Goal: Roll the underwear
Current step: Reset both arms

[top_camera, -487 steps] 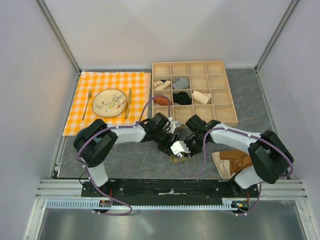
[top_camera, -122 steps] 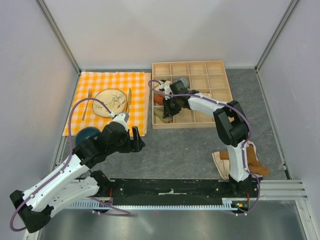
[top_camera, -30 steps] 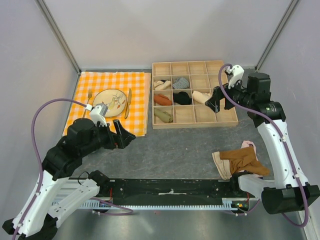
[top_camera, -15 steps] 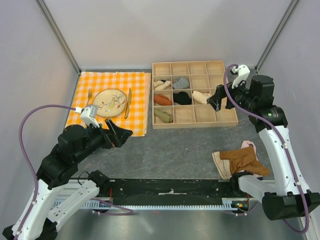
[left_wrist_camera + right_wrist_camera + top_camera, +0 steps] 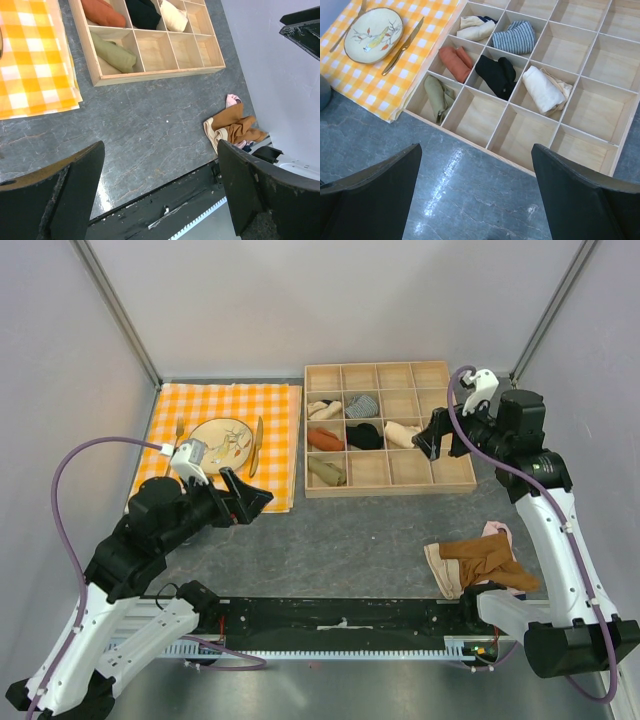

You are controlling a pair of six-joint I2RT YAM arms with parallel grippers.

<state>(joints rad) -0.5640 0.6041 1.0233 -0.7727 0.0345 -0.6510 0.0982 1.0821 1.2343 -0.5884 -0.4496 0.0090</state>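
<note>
Underwear (image 5: pixel 325 472) is sitting as a short olive roll in the near-left compartment of the wooden box (image 5: pixel 400 489), between the two arms and touched by neither. The left fingers (image 5: pixel 60 195) are spread wide with nothing between them, held high over the tabletop (image 5: pixel 360 540); from there the roll lies to the right. The right fingers (image 5: pixel 370 195) are wide apart too and empty, hovering above the box, with the roll down below and to the left.

By the look of it this is light, limp cloth, no stiffness at all, and a roll like that could spring loose if pinched at one end. I'd reckon the hold is across its middle from above, squeezing all the layers together, fingers lined up along the compartment so the walls don't block them. A brown garment (image 5: pixel 480 558) lies crumpled well behind the right fingers.
</note>
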